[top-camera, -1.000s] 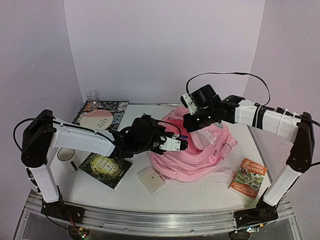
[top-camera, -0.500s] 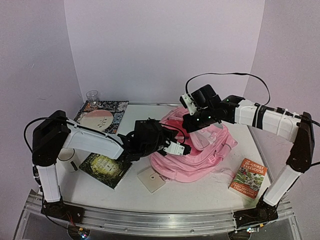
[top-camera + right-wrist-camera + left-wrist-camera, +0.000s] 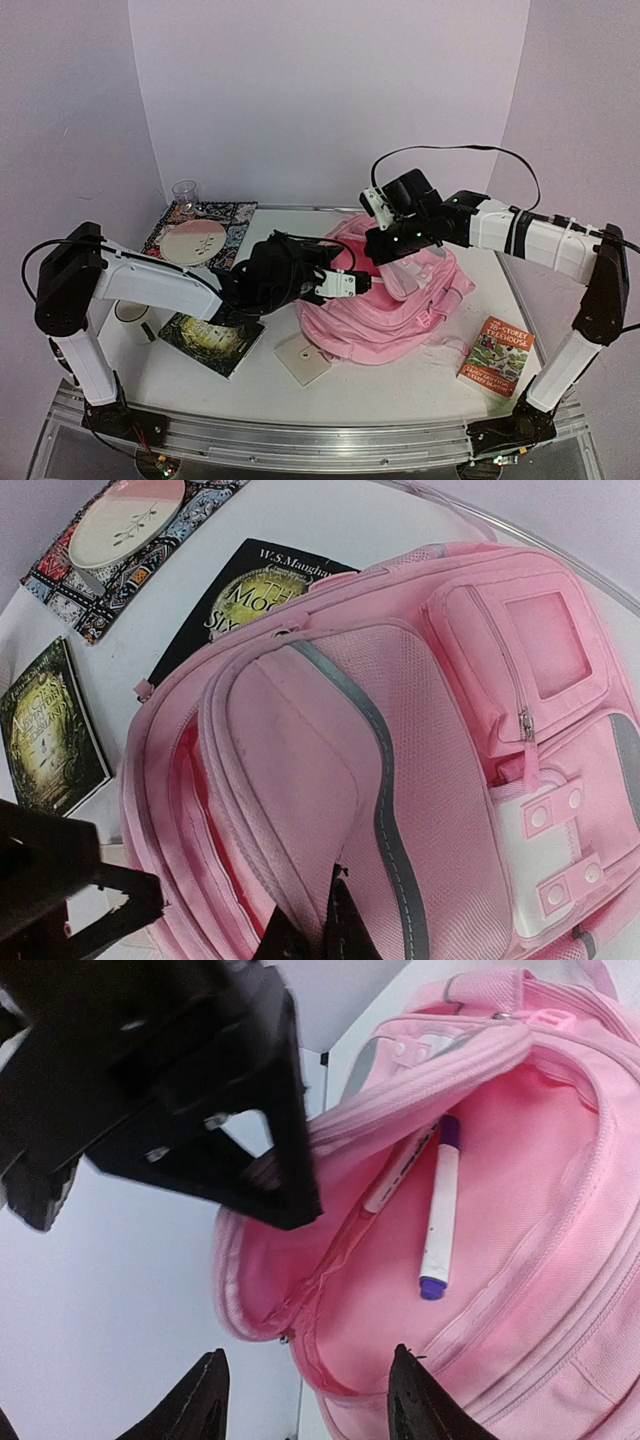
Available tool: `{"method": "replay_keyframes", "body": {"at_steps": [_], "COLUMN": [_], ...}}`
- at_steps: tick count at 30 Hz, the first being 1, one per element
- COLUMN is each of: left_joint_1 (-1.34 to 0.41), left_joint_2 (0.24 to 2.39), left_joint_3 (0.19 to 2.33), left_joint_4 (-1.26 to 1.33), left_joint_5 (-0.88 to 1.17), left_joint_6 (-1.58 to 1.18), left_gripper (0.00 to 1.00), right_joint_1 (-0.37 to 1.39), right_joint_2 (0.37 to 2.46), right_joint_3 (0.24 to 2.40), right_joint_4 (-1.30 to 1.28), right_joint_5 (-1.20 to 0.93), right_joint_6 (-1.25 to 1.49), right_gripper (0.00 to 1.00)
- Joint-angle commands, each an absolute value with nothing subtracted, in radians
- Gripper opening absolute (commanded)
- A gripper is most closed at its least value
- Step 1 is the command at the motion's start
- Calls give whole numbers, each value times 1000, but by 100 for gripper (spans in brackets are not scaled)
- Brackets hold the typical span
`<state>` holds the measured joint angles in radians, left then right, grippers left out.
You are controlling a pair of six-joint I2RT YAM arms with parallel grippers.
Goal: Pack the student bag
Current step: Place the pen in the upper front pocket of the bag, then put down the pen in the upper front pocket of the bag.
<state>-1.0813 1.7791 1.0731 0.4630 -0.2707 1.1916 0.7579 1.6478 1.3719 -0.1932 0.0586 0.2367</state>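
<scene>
Left gripper point(image 3: 310, 1402) stands with its jaws wide apart and holds nothing, just in front of the open mouth of the student bag point(image 3: 400, 310). This bag lies in the middle of the table point(image 3: 400, 385), between the two arms. Inside the open compartment lies a white marker with purple cap point(image 3: 438, 1210). Right gripper point(image 3: 314, 925) reaches from above and is pinched narrow on the pink rim of the bag, which is lifted.

Probably lab: plain white booth walls point(image 3: 320, 100)

Rear overview, wrist close-ups sharing student bag point(image 3: 395, 308)
</scene>
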Motion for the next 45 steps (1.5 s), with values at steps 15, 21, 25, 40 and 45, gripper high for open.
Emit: {"method": "replay_keyframes", "body": {"at_steps": [15, 21, 25, 40, 45], "left_joint_1": [-968, -833, -772, -694, -695], "left_joint_2": [1525, 1519, 1573, 1803, 1879], "left_joint_3": [905, 916, 999, 1173, 1236], "left_joint_4": [512, 468, 383, 206, 133], "left_joint_5": [-291, -97, 18, 220, 279], "left_joint_6": [279, 92, 11, -220, -243], "left_gripper": [62, 64, 64, 63, 57], "right_joint_1": [770, 769, 768, 599, 583], "right_joint_2": [1671, 1646, 1607, 1395, 1412], "right_joint_3": [1289, 1248, 1215, 881, 782], "right_joint_4": [-65, -60, -59, -33, 126], "right_joint_5": [-101, -148, -149, -25, -62], "right_joint_6": [219, 213, 212, 524, 607], "right_gripper": [21, 40, 51, 86, 86]}}
